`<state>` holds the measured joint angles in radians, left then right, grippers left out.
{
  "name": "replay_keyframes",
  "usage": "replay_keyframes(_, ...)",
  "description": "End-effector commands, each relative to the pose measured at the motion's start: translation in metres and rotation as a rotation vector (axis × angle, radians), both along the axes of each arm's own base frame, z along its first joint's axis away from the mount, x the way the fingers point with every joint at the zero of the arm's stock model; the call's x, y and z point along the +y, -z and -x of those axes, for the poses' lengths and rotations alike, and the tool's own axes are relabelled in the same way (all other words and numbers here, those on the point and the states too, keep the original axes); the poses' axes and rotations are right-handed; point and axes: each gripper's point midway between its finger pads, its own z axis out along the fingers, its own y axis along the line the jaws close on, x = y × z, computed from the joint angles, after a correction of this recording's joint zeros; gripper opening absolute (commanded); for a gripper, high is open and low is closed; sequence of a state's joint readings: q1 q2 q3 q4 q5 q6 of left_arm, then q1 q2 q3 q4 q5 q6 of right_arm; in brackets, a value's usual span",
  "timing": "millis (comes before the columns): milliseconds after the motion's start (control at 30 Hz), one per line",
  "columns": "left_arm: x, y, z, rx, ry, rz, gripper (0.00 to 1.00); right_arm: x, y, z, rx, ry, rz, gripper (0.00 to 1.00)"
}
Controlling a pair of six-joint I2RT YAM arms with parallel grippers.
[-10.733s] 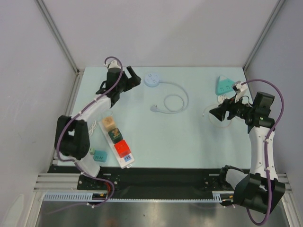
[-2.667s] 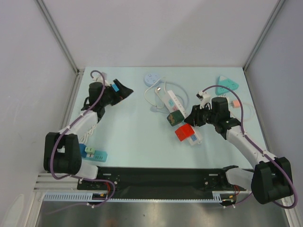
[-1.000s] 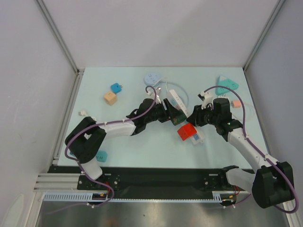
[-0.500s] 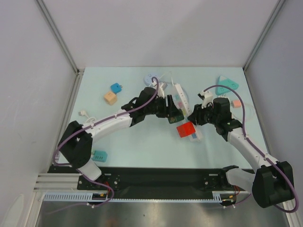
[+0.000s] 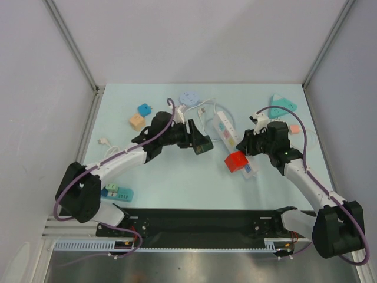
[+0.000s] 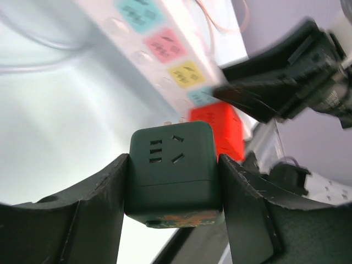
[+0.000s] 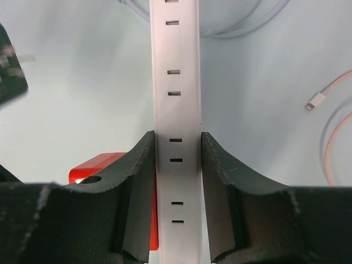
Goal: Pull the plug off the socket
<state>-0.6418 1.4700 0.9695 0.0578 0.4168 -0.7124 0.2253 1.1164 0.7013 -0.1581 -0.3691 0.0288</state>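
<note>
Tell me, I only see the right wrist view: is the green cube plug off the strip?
Observer: Yes. The left wrist view shows the left tool shut on the green cube plug, held clear of the power strip.
Operator: Which way from me?
Observer: From above, it is left of the strip, with a gap between them.
Operator: Anything on the strip?
Observer: The red cube sits on it, just on the near side of your right tool.

Front-centre table [image 5: 177,180] bare, wide lane between arms. Mid-table blocked: green cube [image 5: 202,145], white strip [image 5: 226,131], red cube [image 5: 235,160]. Back-left: blue cube [image 5: 143,109], tan cube [image 5: 136,122], close together. Back centre: round socket [image 5: 189,98].
</note>
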Motion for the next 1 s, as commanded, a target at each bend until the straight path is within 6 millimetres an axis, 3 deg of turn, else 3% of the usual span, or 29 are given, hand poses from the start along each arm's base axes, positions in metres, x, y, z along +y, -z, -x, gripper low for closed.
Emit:
replay_keyframes(0,0.05,-0.015,-0.033,-0.102,-0.165,-0.01,0.0,0.011,-0.041,-0.013,-0.131,-0.036,-0.082,0.0)
replay_keyframes(33,0.062,-0.014,-0.041,-0.106,-0.213,-0.008,0.0,0.011,-0.041,-0.013,-0.132,-0.038,-0.085,0.0)
replay_keyframes(167,0.141,0.029,-0.076,-0.027,-0.451,-0.07,0.0,0.013,-0.04,-0.012,-0.121,-0.045,-0.096,0.0)
replay_keyframes(300,0.194,0.061,-0.102,0.056,-0.607,-0.102,0.0,0.014,-0.04,-0.012,-0.12,-0.052,-0.1,0.0)
replay_keyframes(367,0.216,0.064,-0.121,0.056,-0.668,-0.143,0.0,0.014,-0.039,-0.011,-0.116,-0.052,-0.101,0.0)
replay_keyframes(400,0.224,0.086,-0.123,0.118,-0.68,-0.201,0.0,0.014,-0.039,-0.012,-0.115,-0.052,-0.101,0.0)
replay_keyframes(433,0.23,0.092,-0.128,0.12,-0.678,-0.246,0.0,0.014,-0.04,-0.012,-0.116,-0.051,-0.1,0.0)
replay_keyframes(467,0.241,0.085,-0.144,0.107,-0.707,-0.275,0.0,0.014,-0.039,-0.011,-0.115,-0.051,-0.101,0.0)
replay_keyframes(500,0.246,0.104,-0.144,0.164,-0.701,-0.326,0.0,0.013,-0.039,-0.012,-0.117,-0.05,-0.099,0.0)
replay_keyframes(533,0.25,0.094,-0.159,0.128,-0.694,-0.35,0.0,0.013,-0.039,-0.012,-0.117,-0.05,-0.099,0.0)
replay_keyframes(633,0.264,0.102,-0.177,0.153,-0.698,-0.425,0.06,0.013,-0.039,-0.012,-0.116,-0.05,-0.102,0.0)
replay_keyframes(900,0.295,0.118,-0.2,0.236,-0.737,-0.493,0.25,0.011,-0.041,-0.012,-0.116,-0.045,-0.108,0.0)
replay_keyframes(967,0.297,0.119,-0.203,0.242,-0.744,-0.501,0.37,0.01,-0.042,-0.012,-0.121,-0.042,-0.109,0.0)
